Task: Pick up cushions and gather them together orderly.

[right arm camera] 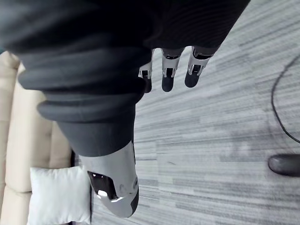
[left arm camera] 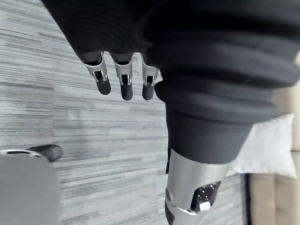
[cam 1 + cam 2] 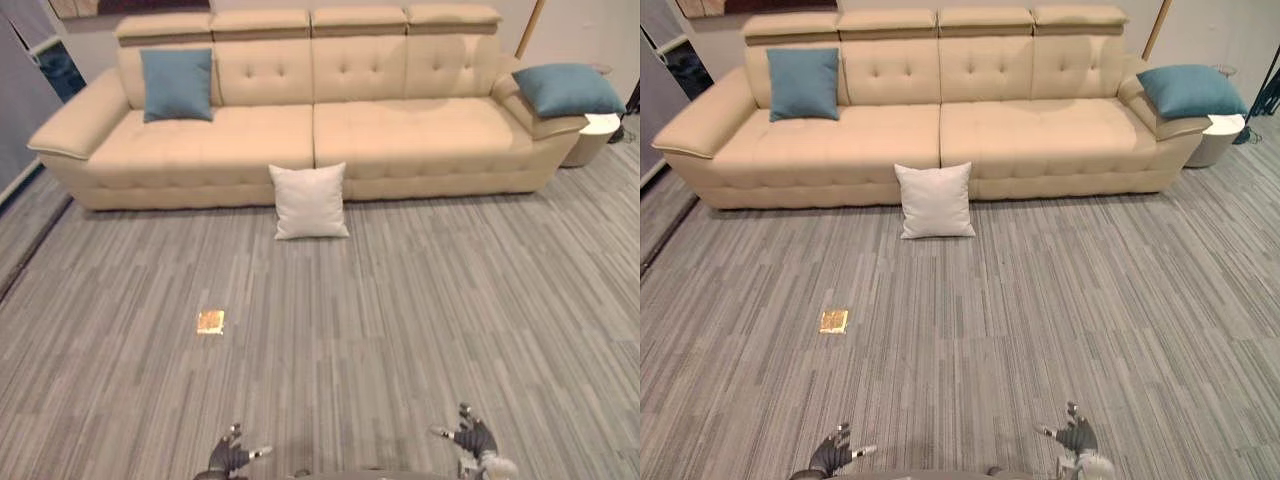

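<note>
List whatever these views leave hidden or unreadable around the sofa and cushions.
Yellowish patch on the floor, left eye view: too small to identify.
Round side table past the sofa's right end, both eye views: mostly hidden by the armrest and blue cushion.
White cushion, left wrist view: partly covered by the left hand's dark cover.
</note>
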